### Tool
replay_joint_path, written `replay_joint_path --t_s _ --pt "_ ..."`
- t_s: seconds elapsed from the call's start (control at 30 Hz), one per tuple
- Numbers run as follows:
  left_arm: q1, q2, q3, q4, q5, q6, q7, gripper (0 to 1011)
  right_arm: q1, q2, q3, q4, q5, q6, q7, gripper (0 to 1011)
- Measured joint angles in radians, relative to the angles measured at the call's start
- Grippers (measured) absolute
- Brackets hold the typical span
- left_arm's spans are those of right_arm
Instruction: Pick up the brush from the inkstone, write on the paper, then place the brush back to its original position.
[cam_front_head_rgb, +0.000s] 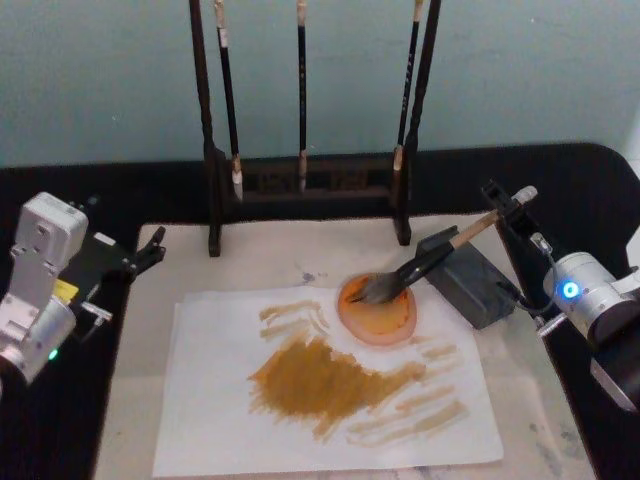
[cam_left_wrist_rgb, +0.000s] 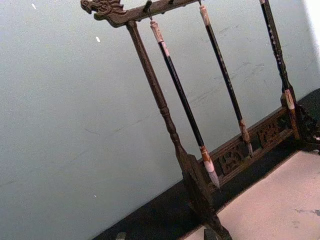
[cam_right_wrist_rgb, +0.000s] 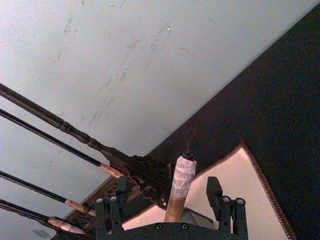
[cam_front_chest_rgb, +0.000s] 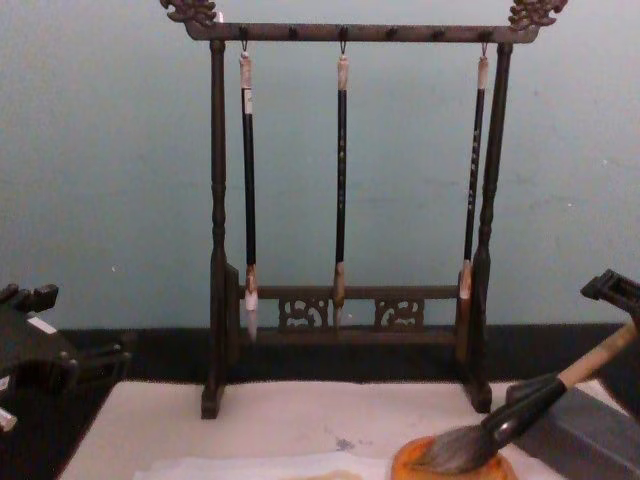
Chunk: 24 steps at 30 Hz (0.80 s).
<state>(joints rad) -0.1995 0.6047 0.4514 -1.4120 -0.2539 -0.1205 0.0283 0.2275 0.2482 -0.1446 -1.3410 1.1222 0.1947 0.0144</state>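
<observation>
The brush (cam_front_head_rgb: 415, 268) lies tilted, its bushy hair (cam_front_chest_rgb: 455, 450) in an orange dish (cam_front_head_rgb: 378, 318) and its black ferrule leaning on the dark grey inkstone (cam_front_head_rgb: 468, 282). The white paper (cam_front_head_rgb: 330, 410) carries several brown-yellow strokes in front of the dish. My right gripper (cam_front_head_rgb: 508, 202) is at the top end of the tan handle. In the right wrist view the handle (cam_right_wrist_rgb: 179, 192) stands between its open fingers (cam_right_wrist_rgb: 215, 187) with gaps on both sides. My left gripper (cam_front_head_rgb: 150, 248) rests open at the mat's far left corner, away from the brush.
A dark wooden rack (cam_front_head_rgb: 300, 190) with three thin hanging brushes (cam_front_chest_rgb: 341, 190) stands at the back of the beige mat (cam_front_head_rgb: 540, 400). The dish overlaps the paper's far right part. Black table cloth (cam_front_head_rgb: 590, 190) surrounds the mat.
</observation>
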Motion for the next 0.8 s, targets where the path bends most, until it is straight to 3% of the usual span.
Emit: replay_joint_path --t_s 0.8 --pt "0.0 0.0 0.0 0.0 0.0 0.0 0.0 1010 0.031 0.021 -0.051 0.052 0.058 -0.021 0.001 1000"
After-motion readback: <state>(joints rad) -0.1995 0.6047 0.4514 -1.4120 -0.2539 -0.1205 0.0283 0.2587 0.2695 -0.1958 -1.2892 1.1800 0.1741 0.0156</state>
